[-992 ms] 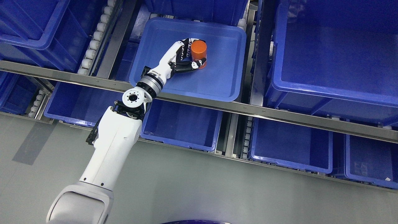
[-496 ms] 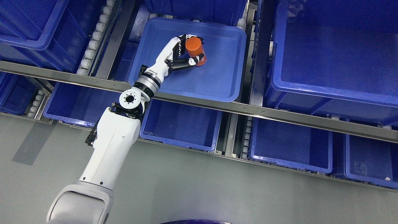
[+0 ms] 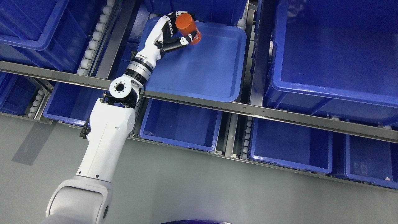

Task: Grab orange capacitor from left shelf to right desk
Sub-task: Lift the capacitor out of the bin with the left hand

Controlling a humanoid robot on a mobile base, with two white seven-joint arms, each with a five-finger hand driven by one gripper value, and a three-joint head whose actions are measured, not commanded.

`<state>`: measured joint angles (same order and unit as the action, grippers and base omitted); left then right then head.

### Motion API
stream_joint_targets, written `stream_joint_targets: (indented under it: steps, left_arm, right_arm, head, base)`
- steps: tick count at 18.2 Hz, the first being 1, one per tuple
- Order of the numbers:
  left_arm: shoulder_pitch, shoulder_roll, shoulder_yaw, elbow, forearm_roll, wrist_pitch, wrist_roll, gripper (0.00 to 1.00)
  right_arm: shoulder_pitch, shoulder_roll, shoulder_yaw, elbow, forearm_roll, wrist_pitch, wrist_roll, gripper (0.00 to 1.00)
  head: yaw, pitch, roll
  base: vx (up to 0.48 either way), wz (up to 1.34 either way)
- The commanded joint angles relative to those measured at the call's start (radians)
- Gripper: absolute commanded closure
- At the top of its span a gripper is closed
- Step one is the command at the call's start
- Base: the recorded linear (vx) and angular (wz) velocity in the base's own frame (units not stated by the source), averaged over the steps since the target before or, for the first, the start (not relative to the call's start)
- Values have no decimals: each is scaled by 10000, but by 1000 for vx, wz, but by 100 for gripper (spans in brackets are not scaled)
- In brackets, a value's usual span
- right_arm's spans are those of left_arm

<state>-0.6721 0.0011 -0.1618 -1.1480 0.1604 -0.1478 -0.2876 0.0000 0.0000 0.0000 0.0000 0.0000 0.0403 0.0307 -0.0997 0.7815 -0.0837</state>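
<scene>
1. The shelf rack (image 3: 279, 113) is running its steel rail across the view, with blue bins on every side of the shallow blue tray (image 3: 202, 68).
2. The tray is sitting just behind that rail, its floor bare.
3. The left hand (image 3: 169, 32) is reaching over the tray's far left corner, fingers curling tightly around the orange capacitor (image 3: 187, 27).
4. The capacitor is tilting in that grip, above the tray's far rim.

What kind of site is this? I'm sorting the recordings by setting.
Probably a warehouse or factory parts store: blue plastic bins sit in rows on a metal flow rack with white rollers, and the left hand grips an orange capacitor above one tray.
</scene>
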Motion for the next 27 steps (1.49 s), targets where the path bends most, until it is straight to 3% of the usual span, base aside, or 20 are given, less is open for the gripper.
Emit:
stream_joint_targets:
  steps: [1, 10, 17, 27]
  left_arm:
    - [-75, 164, 605, -2124, 206, -147, 8, 99]
    - [998, 164, 1033, -3659, 206, -2049, 84, 99]
    - [1995, 164, 1188, -4764, 206, -2311, 69, 99]
    - [2226, 164, 1280, -4965, 206, -2373, 69, 98]
  right_arm:
    - [338, -175, -123, -230, 0, -4, 0, 0]
    - [338, -175, -123, -230, 0, -4, 0, 0]
    - [338, -175, -123, -230, 0, -4, 0, 0]
    - [338, -175, -123, -230, 0, -4, 0, 0]
  head:
    - [0, 0, 0]
    - [0, 0, 0]
    - [0, 0, 0]
    - [0, 0, 0]
  base:
    - [0, 0]
    - [-51, -3]
    - [-164, -13]
    - [-165, 39]
